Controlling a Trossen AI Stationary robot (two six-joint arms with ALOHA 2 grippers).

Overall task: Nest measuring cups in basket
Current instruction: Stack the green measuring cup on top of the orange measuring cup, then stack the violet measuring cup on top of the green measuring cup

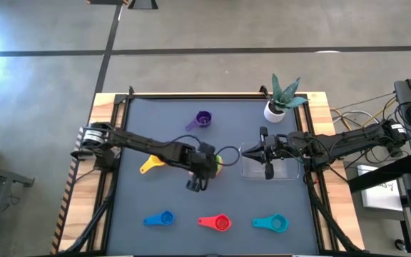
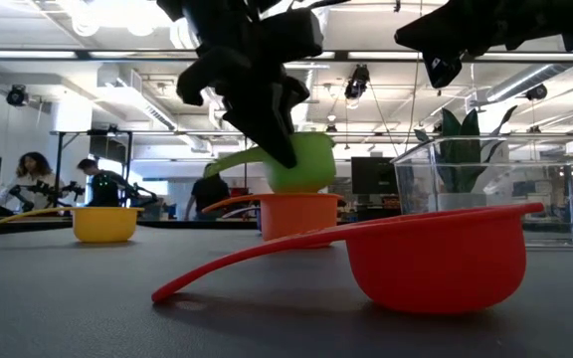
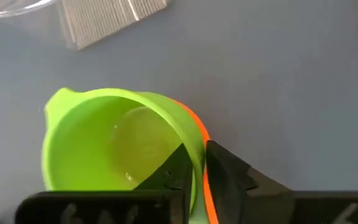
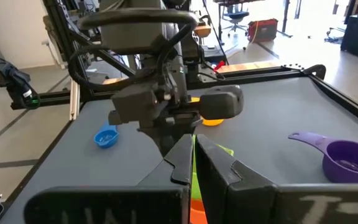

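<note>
While my left gripper (image 1: 204, 171) pinches the green cup (image 3: 114, 146) by its rim just over the orange cup (image 2: 296, 216) at mid-frame to nest them, my right gripper (image 1: 267, 169) hangs clenched and empty over the basket (image 1: 291, 171) right of centre.

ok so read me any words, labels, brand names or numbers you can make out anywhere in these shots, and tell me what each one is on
None can be read for certain.
Right gripper: pale raised marks along the edge of its housing in the right wrist view, cut off by the frame, not readable.
Paper by the right arm's base: dark marks, too small to read.
Green cup, red cup and clear basket: no visible markings.
</note>
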